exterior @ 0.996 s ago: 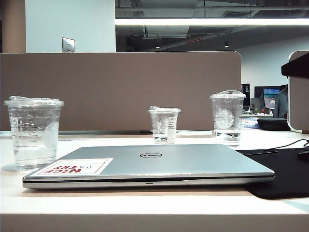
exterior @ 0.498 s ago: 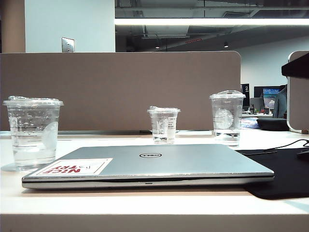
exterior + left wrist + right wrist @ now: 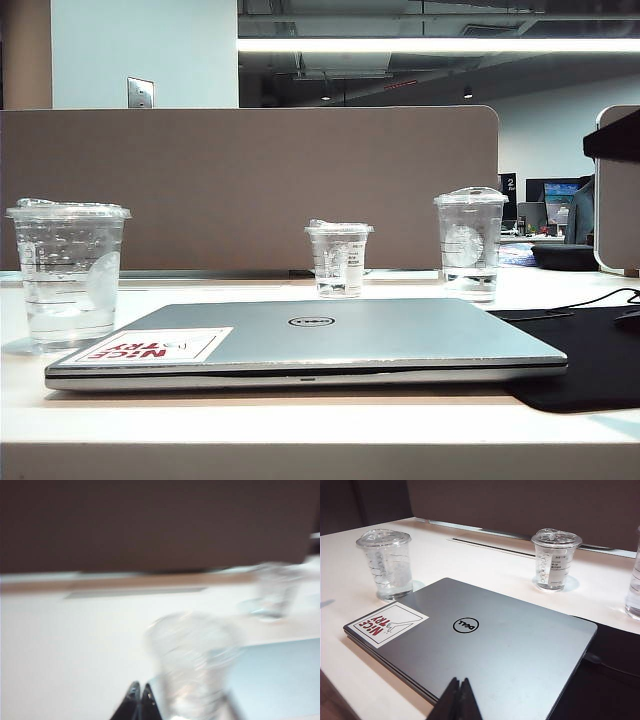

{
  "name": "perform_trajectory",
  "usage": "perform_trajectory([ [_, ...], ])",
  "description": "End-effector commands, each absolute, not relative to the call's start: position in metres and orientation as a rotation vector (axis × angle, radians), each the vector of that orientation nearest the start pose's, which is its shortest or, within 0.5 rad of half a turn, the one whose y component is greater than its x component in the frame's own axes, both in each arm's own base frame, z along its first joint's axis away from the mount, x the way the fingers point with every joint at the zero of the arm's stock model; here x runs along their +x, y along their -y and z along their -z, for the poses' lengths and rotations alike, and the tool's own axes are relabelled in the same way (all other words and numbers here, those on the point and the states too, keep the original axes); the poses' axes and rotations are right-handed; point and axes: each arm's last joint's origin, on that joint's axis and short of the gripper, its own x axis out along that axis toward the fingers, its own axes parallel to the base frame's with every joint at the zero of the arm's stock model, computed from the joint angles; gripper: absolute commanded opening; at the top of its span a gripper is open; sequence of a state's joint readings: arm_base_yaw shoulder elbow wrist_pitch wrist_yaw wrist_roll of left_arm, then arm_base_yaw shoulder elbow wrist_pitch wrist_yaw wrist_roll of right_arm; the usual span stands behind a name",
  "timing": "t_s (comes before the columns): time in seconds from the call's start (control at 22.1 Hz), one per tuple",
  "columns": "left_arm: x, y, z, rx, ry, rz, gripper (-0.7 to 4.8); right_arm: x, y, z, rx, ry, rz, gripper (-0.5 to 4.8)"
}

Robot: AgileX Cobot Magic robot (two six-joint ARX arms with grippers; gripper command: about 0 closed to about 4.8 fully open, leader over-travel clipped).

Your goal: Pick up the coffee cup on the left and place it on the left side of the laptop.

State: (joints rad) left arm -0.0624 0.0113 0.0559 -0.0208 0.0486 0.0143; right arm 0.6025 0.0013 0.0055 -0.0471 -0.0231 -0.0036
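Both grippers closed — left gripper beside coffee cup (blurred), right gripper over laptop.

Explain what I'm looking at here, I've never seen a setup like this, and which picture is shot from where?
This is a two-armed robot at a desk. One camera faces the table; one rides on each wrist. On the table lie a closed silver laptop, a coffee cup at its left, a small labelled cup behind it, and a domed-lid cup to the right. The left end effector is shut beside the blurred coffee cup, holding nothing. The right end effector is shut above the laptop, also empty.
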Motion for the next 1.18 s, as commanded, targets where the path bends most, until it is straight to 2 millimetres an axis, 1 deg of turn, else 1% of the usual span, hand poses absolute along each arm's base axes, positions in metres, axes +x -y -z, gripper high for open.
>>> perform_trajectory([
  [0.05,0.098,0.005,-0.165,0.000,-0.004,0.024,-0.05,0.080,-0.056,-0.161,-0.010,-0.032,-0.624,-0.04],
  [0.23,0.098,0.000,-0.159,0.013,-0.066,-0.023,-0.05,0.080,-0.056,-0.161,-0.010,-0.032,-0.624,-0.04],
  [0.45,0.098,-0.001,-0.160,0.020,-0.061,-0.042,-0.05,0.080,-0.056,-0.161,-0.010,-0.032,-0.624,-0.04],
  [0.95,0.098,-0.001,-0.169,-0.001,0.041,-0.042,-0.05,0.080,-0.056,-0.161,-0.010,-0.032,-0.624,-0.04],
  [1.18,0.098,-0.001,-0.170,-0.001,0.043,-0.039,-0.05,0.080,-0.056,-0.161,-0.010,-0.032,-0.624,-0.04],
])
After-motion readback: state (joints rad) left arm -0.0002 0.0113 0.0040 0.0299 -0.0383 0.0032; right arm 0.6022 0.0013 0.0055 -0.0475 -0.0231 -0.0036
